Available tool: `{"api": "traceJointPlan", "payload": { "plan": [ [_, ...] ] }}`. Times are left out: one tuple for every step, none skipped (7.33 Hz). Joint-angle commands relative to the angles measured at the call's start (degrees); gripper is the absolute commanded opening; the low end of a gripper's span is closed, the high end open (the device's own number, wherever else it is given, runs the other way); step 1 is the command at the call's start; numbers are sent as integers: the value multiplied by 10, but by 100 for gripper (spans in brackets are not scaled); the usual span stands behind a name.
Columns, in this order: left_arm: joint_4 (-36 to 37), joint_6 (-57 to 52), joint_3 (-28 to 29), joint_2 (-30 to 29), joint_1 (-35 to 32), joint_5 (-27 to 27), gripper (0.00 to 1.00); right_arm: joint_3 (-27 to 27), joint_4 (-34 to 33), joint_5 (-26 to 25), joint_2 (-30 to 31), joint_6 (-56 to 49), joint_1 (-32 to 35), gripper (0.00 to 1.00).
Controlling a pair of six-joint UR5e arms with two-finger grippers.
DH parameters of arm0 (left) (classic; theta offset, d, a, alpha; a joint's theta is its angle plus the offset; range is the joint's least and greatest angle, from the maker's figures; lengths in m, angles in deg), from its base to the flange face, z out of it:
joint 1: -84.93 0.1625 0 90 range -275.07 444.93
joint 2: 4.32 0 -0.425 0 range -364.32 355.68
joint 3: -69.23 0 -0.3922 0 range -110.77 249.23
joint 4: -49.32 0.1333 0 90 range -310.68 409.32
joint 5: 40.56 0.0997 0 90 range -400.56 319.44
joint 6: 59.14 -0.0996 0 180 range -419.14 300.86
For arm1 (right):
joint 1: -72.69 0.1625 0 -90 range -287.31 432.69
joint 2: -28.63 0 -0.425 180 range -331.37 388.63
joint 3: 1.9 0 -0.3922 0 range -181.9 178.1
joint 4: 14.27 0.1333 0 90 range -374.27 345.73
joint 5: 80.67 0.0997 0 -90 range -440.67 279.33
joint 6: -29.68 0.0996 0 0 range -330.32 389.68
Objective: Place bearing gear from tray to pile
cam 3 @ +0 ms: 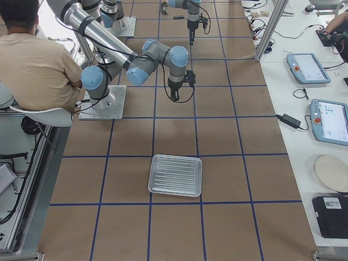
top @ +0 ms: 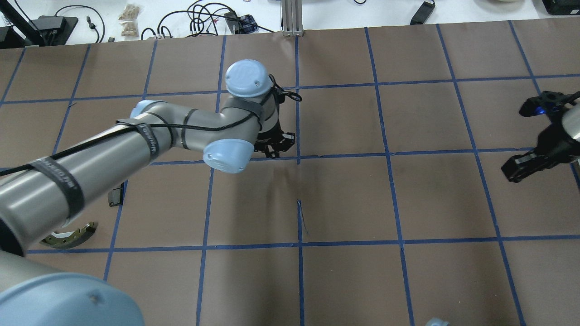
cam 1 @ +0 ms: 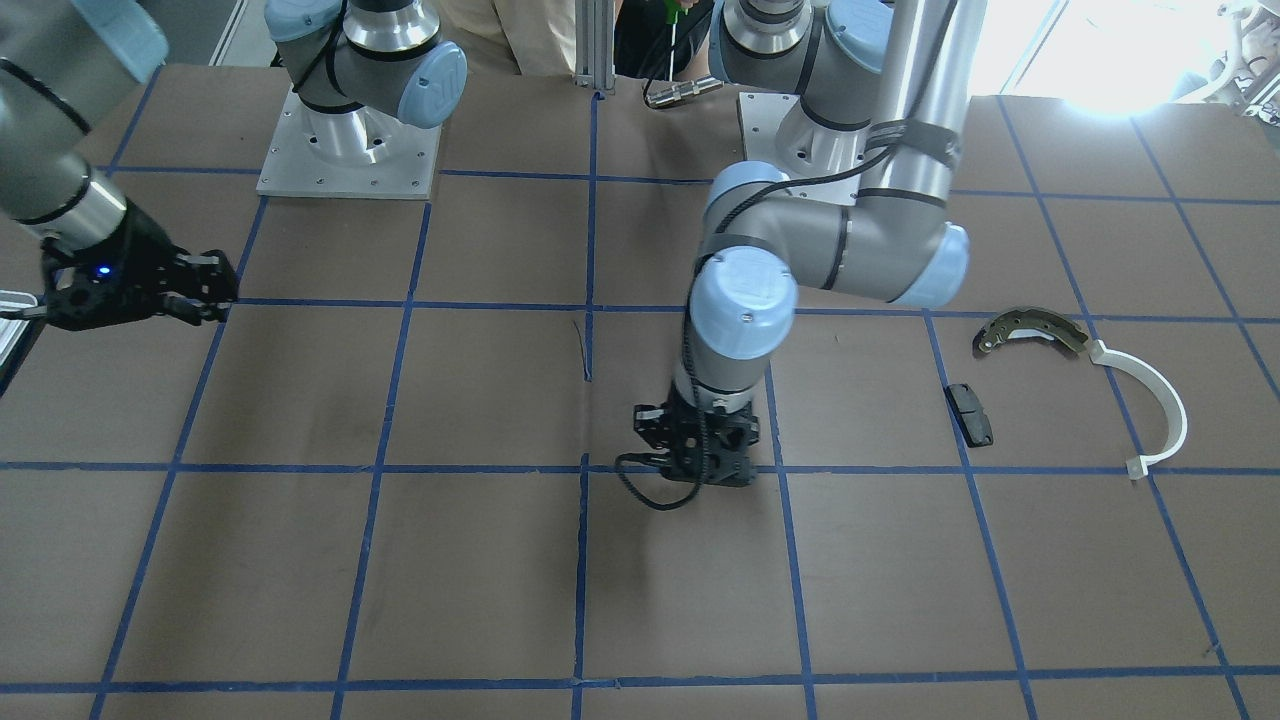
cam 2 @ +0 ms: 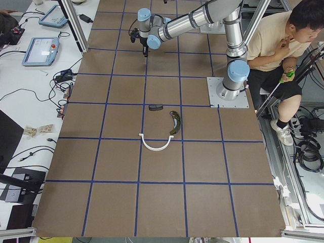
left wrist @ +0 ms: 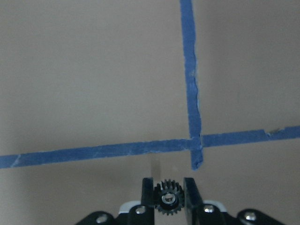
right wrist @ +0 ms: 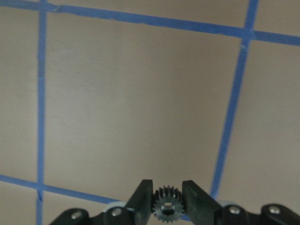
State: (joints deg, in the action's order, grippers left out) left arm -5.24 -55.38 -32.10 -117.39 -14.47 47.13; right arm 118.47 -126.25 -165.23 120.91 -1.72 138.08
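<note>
My left gripper [left wrist: 168, 187] is shut on a small dark bearing gear [left wrist: 168, 199]. It points down, low over the table's middle [cam 1: 695, 465] near a tape crossing [top: 277, 146]. My right gripper [right wrist: 167, 190] is also shut on a small dark gear [right wrist: 167, 205] and hovers over the table [cam 1: 215, 290] [top: 512, 171]. The silvery tray [cam 3: 175, 175] looks empty; only its corner [cam 1: 8, 325] shows in the front view. The pile lies apart from the left gripper: the brake shoe [cam 1: 1030, 330], the white half-ring [cam 1: 1160, 400] and the black pad [cam 1: 970, 413].
The brown table is marked with a grid of blue tape [cam 1: 590, 470]. The two arm bases [cam 1: 350, 150] stand at the robot's side. An operator [cam 2: 276, 50] sits behind the robot. Tablets and cables [cam 3: 315, 68] lie on the bench beyond the table.
</note>
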Motion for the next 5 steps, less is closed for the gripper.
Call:
{"api": "traceJointPlan", "payload": {
  "plan": [
    [-44,-188,-20,52,139,4,4,12,-72,35,-22,238,143,0],
    [-42,-293,-34,59,227,1,4,8,-122,35,-54,326,213,0],
    [-44,-349,-38,59,286,0,3,5,-189,35,-89,416,272,0],
    [-41,-408,-38,52,326,2,3,-7,-252,33,-139,470,321,0],
    [-34,-476,-39,40,372,3,1,-41,-292,26,-194,520,364,0]
  ]
}}
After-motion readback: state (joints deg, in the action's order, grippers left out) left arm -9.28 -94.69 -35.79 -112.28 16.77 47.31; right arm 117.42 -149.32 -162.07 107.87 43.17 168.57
